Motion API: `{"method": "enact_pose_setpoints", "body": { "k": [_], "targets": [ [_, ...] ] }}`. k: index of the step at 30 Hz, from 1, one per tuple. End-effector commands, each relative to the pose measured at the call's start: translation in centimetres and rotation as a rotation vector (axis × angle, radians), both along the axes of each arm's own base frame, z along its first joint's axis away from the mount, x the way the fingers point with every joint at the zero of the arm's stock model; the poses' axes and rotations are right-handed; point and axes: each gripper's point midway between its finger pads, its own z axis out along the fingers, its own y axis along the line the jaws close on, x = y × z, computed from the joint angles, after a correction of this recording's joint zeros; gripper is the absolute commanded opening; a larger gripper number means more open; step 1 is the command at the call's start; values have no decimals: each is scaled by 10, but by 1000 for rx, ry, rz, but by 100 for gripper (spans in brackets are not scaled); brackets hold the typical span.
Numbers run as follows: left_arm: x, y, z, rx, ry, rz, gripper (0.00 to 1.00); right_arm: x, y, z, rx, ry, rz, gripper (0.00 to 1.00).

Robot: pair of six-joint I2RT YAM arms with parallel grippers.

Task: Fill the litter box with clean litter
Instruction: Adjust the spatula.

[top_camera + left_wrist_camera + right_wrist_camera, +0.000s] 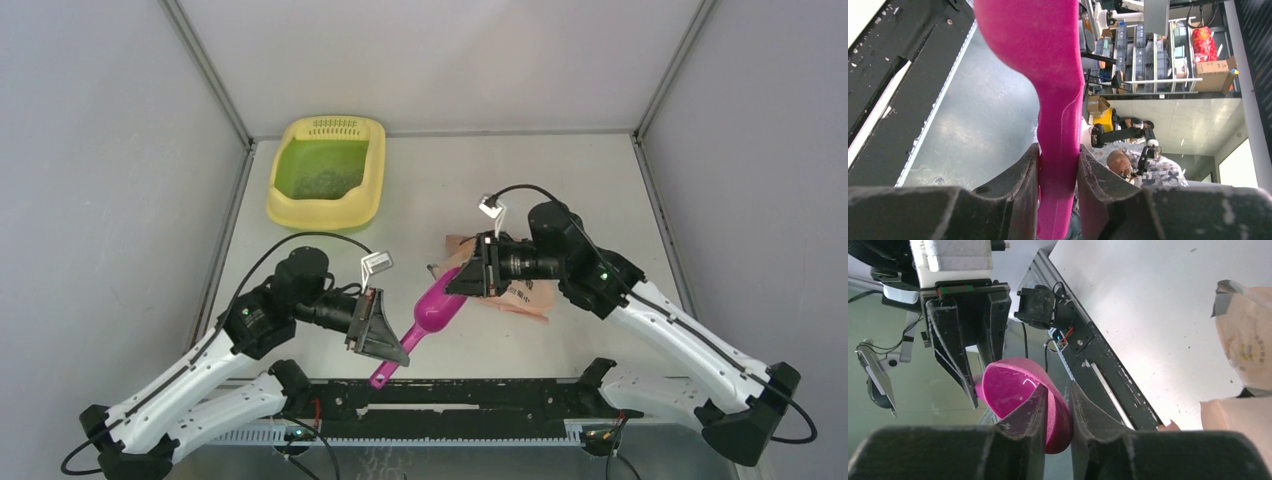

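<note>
The pale yellow litter box stands at the back left, with dark speckled litter on its green floor. A magenta scoop hangs between both grippers above the table's front middle. My left gripper is shut on the scoop's handle, which fills the gap between its jaws. My right gripper is shut on the rim of the scoop's bowl, one finger inside and one outside. The bowl looks empty.
A peach-pink printed bag lies open on the table under my right wrist, and also shows in the right wrist view. A black rail runs along the near edge. Grey walls close in the sides and back.
</note>
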Motion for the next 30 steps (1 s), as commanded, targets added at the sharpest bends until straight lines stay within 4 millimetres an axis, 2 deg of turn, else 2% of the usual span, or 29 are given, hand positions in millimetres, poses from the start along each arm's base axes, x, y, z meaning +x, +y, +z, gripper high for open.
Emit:
{"method": "enact_pose_setpoints", "body": {
  "k": [1,12,16,22,30],
  "targets": [
    [17,-10,48,-125,-74,87,36,1,-11,18,73,-61,-44,0],
    [46,-22,79,-278,-88,256,39,17,-27,21,155,28,-243,0],
    [55,-24,85,-306,-102,304,39,25,-32,22,188,54,-301,0],
    [65,-20,83,-319,-113,366,39,37,-50,26,231,74,-390,0],
    [78,-6,84,-312,-155,460,39,43,-67,24,227,93,-465,0]
  ]
}}
